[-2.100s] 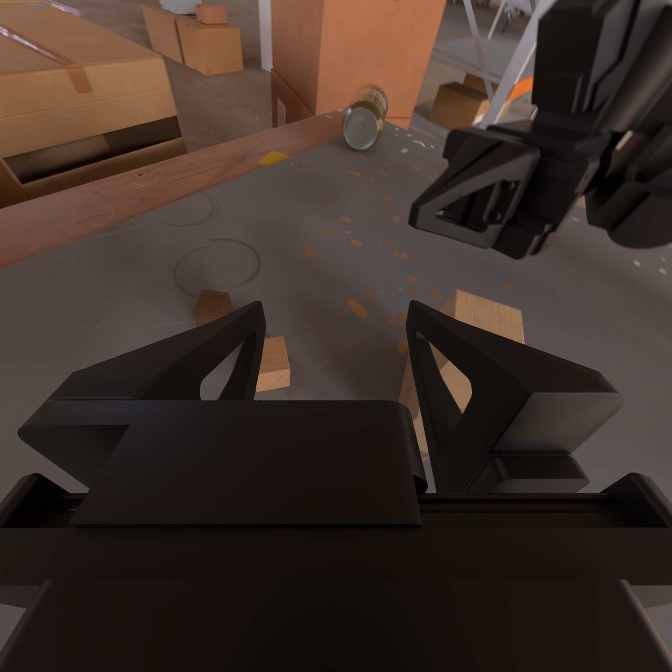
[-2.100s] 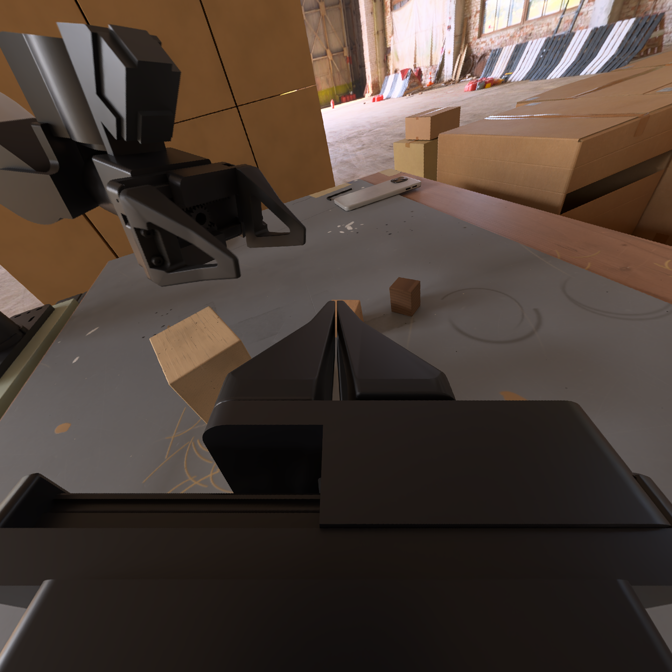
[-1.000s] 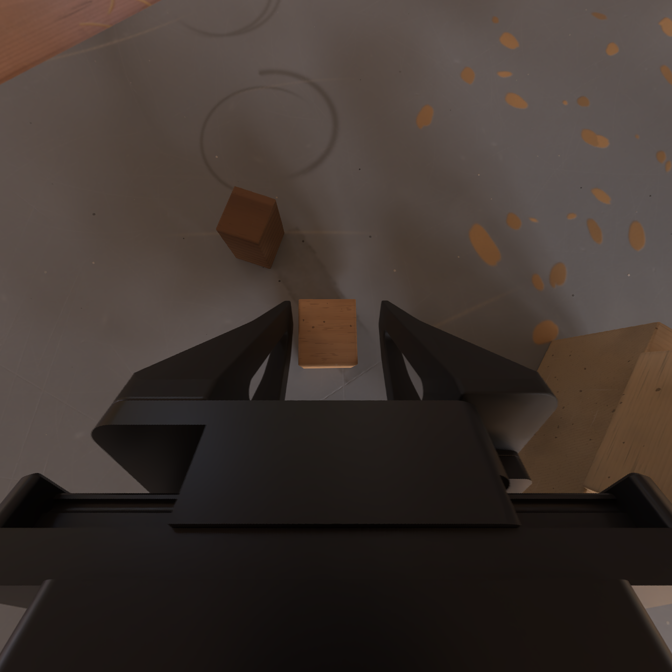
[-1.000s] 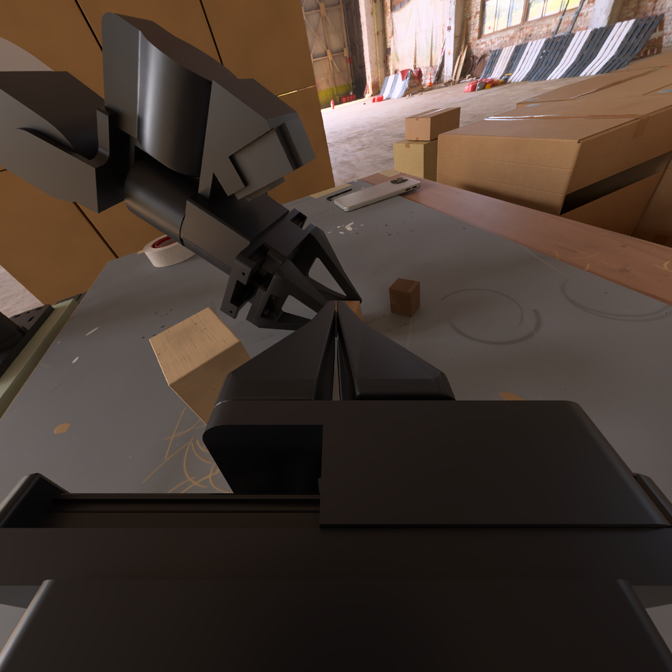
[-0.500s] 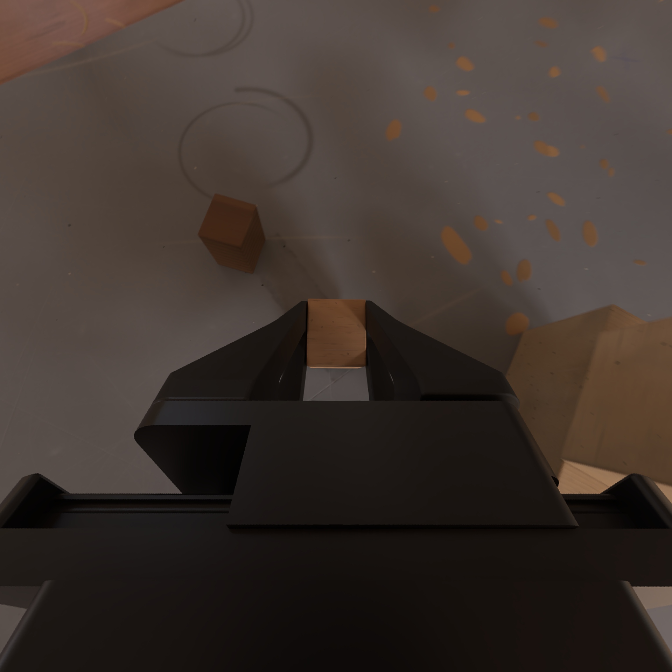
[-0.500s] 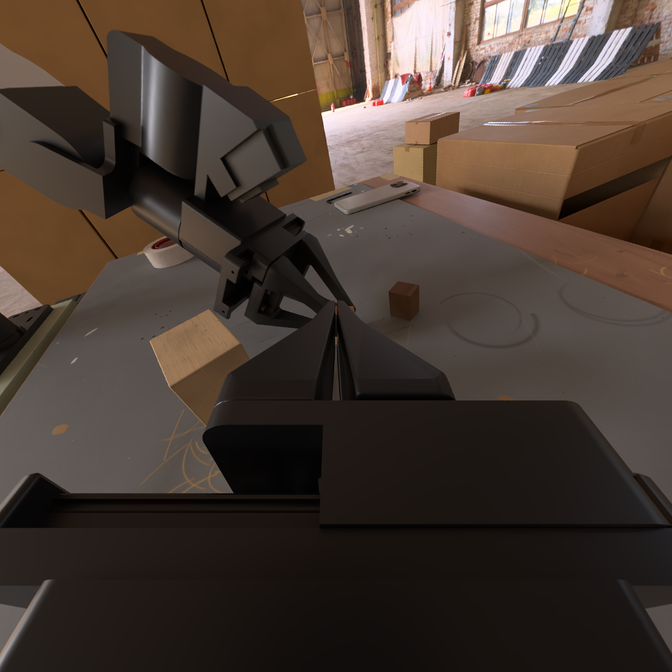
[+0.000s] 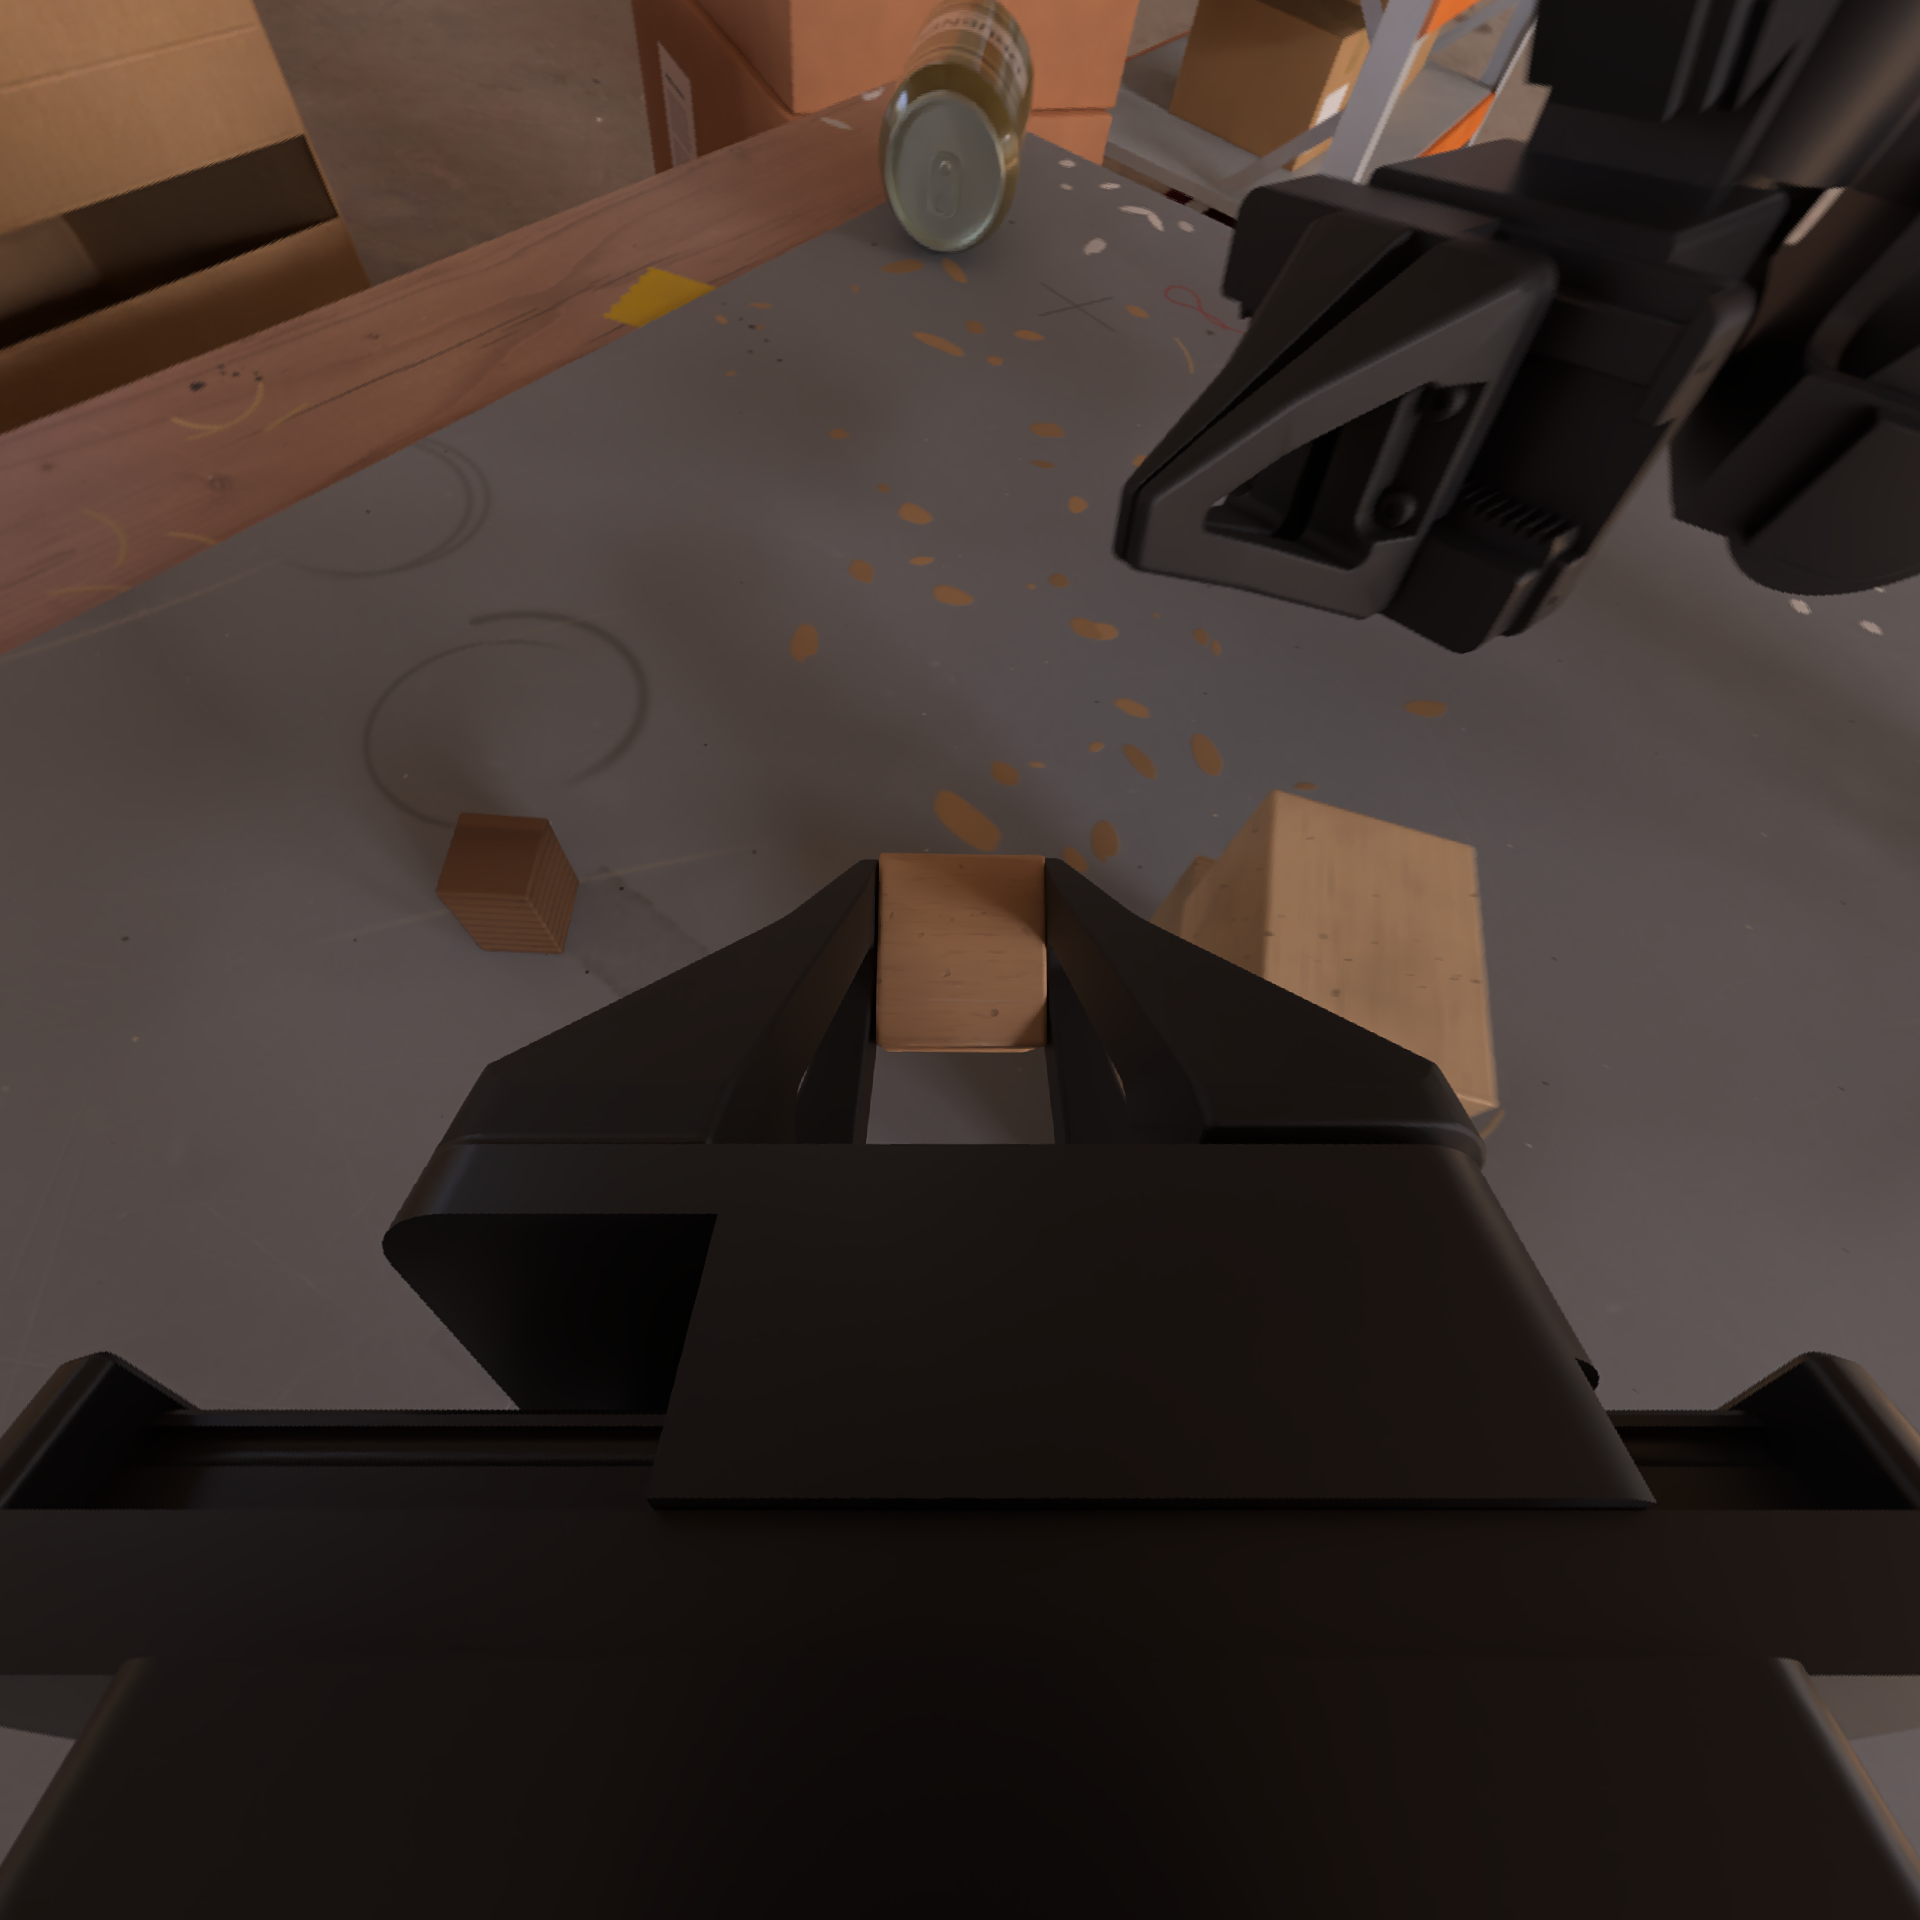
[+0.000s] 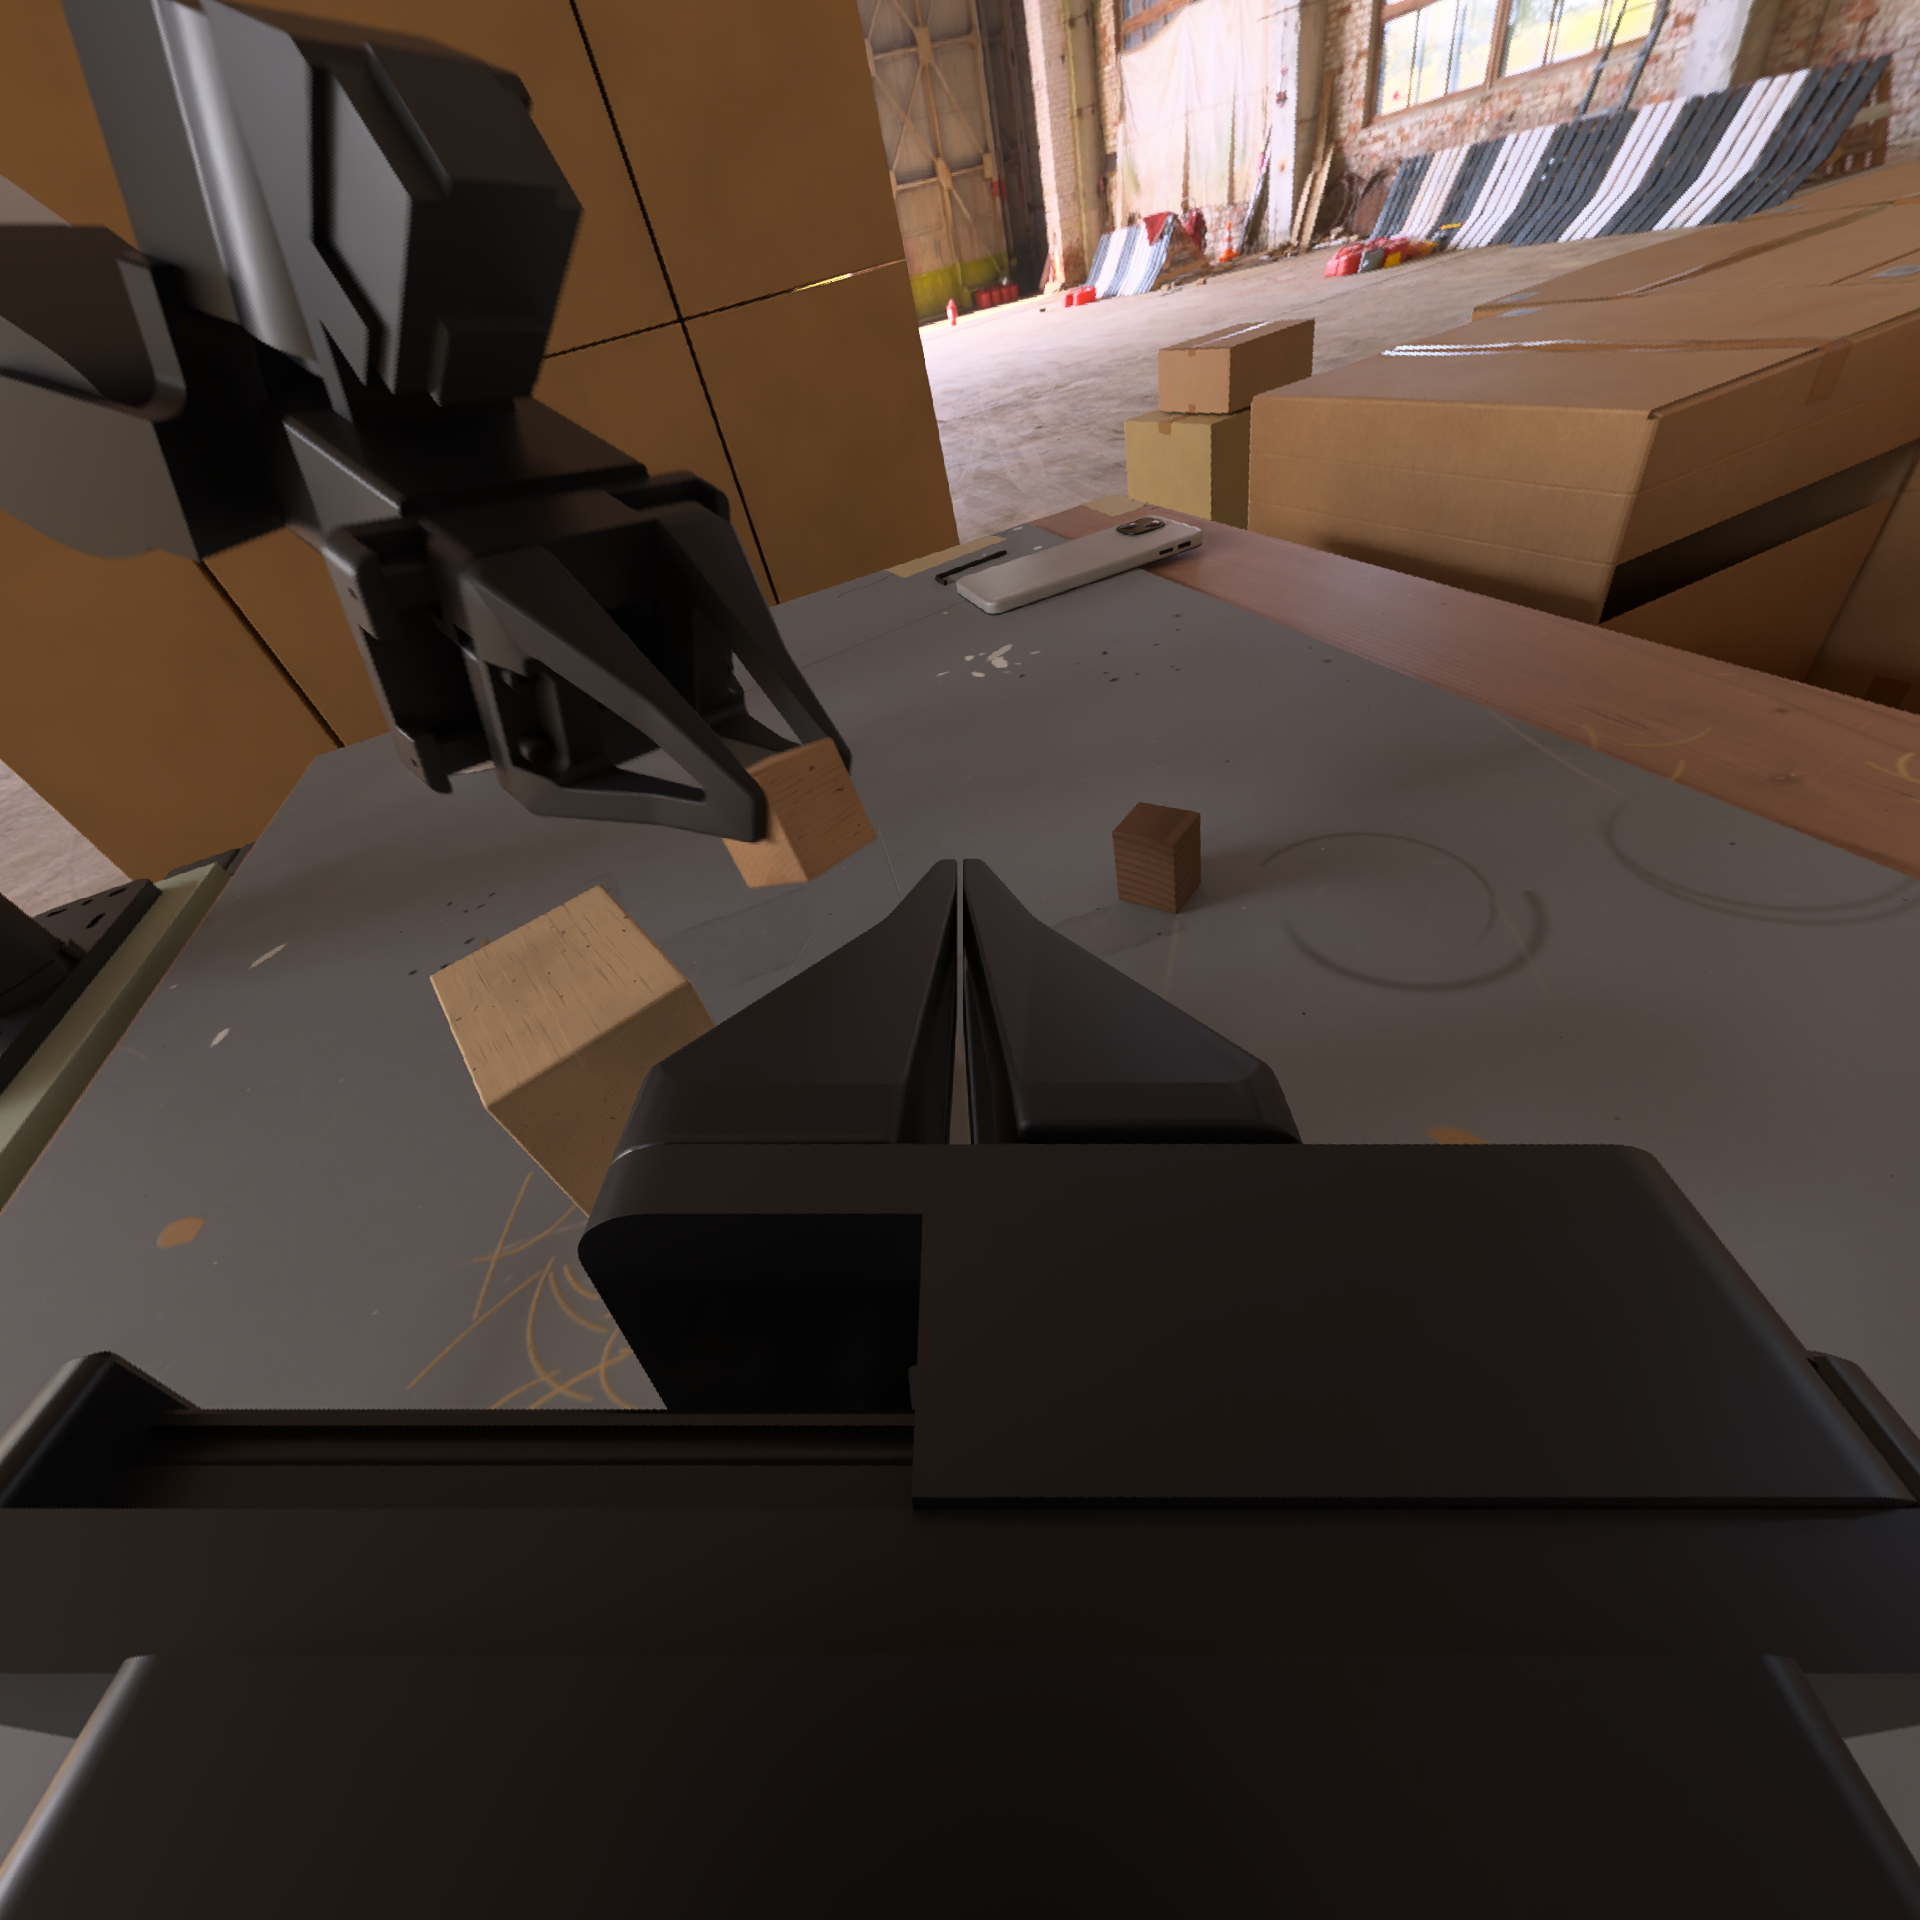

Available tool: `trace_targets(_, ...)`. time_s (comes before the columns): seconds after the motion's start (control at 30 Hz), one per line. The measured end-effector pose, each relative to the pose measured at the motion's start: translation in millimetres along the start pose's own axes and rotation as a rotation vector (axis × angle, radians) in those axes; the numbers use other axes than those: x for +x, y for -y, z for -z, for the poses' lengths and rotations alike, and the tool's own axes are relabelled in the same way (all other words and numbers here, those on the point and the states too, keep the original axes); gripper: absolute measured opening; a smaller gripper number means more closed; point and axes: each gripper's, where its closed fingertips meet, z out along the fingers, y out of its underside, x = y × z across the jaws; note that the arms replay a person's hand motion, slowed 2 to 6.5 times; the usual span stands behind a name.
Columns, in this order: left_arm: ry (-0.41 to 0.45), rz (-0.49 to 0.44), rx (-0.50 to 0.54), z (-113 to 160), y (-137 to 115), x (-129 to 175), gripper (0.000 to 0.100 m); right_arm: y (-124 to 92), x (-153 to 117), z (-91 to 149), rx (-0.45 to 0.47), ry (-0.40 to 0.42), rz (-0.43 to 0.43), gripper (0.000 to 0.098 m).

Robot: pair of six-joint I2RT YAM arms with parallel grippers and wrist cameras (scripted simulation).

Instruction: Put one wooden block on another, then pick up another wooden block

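My left gripper (image 7: 961,883) is shut on a small light wooden block (image 7: 961,956) and holds it above the grey table; the same gripper (image 8: 800,800) and block (image 8: 805,821) show in the right wrist view. A large light wooden block (image 7: 1351,935) lies tilted on the table to the right, also in the right wrist view (image 8: 566,1018). A small dark brown block (image 7: 509,883) stands on the table to the left; it also shows in the right wrist view (image 8: 1156,857). My right gripper (image 8: 958,873) is shut and empty, hovering above the table; it also shows at upper right in the left wrist view (image 7: 1153,520).
A can (image 7: 956,135) lies on its side at the table's far edge by a wooden strip (image 7: 312,384). A phone (image 8: 1081,566) lies at the far edge. Cardboard boxes (image 8: 1558,468) stand beyond the table.
My left gripper came down over the small light block, shut on it and has now lifted it off the table, tilting up. The right gripper stayed shut and nearly still.
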Motion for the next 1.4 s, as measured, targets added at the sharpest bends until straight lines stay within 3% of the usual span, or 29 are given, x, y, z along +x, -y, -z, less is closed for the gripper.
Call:
trace_targets(0.37, -0.073, -0.103, -0.103, 8, 23, 44, 0.025, -1, 0, 0, -0.001, 0.000, -0.005, 0.0010)
trace_targets(0.63, -0.084, -0.172, -0.202, 2, 22, 66, 0.025, 0, 1, 0, -0.001, -0.001, -0.007, 0.0009)
trace_targets(1.4, -0.082, -0.185, -0.294, -7, 12, 71, 0.025, 0, 1, 0, 0.000, -0.001, -0.008, 0.0009)
